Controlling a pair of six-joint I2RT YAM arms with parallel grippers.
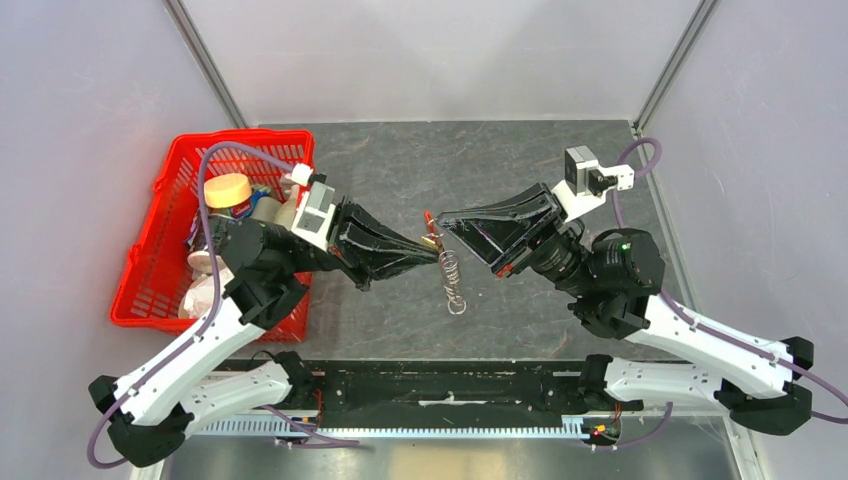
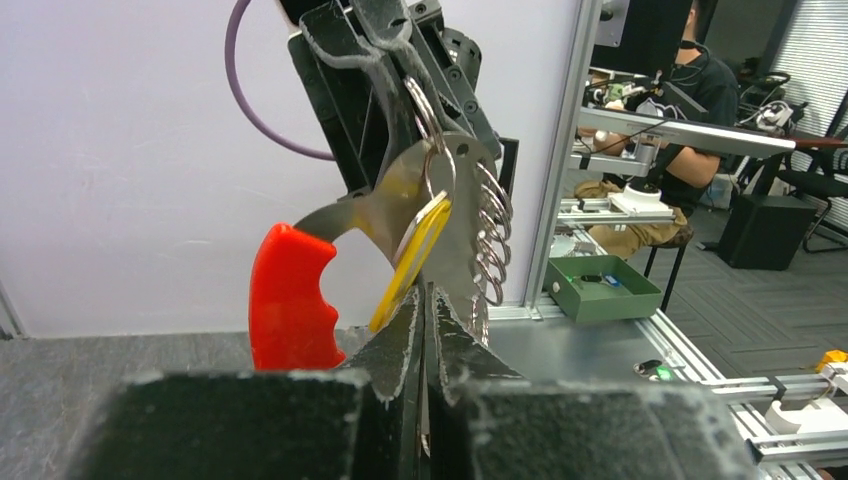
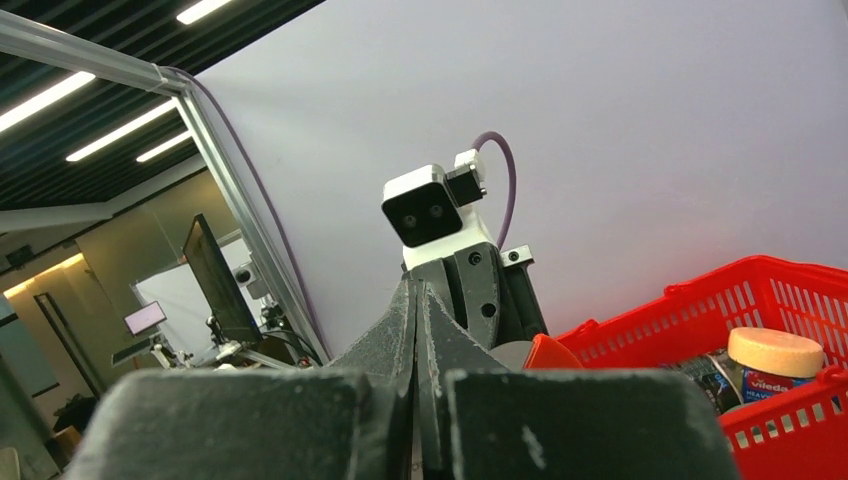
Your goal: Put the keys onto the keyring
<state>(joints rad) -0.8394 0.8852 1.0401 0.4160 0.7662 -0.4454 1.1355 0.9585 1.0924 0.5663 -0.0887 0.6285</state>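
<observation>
Both grippers are brought nose to nose well to the right of the red basket [image 1: 150,262], out over the middle of the table [image 1: 400,160]. The left gripper [image 1: 437,256] is clamped fully closed. The little gold key [image 2: 412,255] is seen right at its fingertips, tilted, with the lower end down by the tips. Whether it's actually pinched there or just leaning against them can't be told from the wrist view, tbh.

The right gripper [image 1: 444,222] is closed as well, and the keyring [image 1: 453,278] is held up by it: in the left wrist view a wire loop is seen tucked between its fingers, with the silvery rings dangling below. Whether the lowest ring is touching the table can't be made out. The red handle [image 2: 290,300] is fixed to a metal plate, stuck out just beside the key and clear of the left fingers.

Back in the basket, a jar with a yellow lid [image 1: 228,190] is seen among other stuff.
</observation>
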